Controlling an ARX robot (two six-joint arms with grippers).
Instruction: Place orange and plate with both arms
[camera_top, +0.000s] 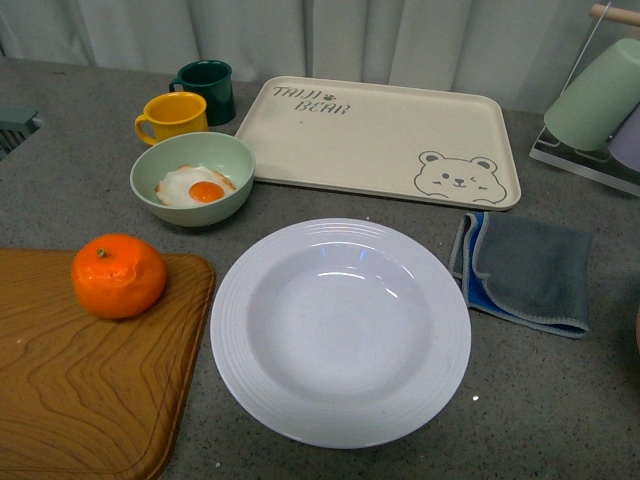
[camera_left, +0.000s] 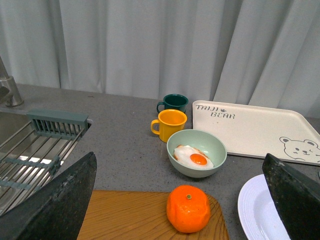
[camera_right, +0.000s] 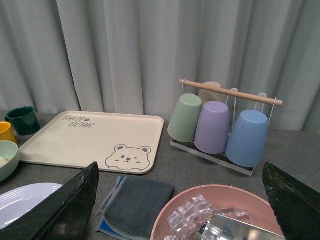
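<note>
The orange rests on a wooden cutting board at the front left; the left wrist view shows this orange between and beyond my open left gripper, apart from both dark fingers. The white plate lies flat in the middle of the counter, its rim at the edge of the left wrist view. My right gripper is open above a pink bowl, with the plate's edge off to one side. Neither arm shows in the front view.
A pale green bowl holds a fried egg. Behind it stand a yellow mug and a dark green mug. The cream bear tray lies at the back. A grey cloth sits right of the plate. A pink bowl of ice cubes, a cup rack and a sink are nearby.
</note>
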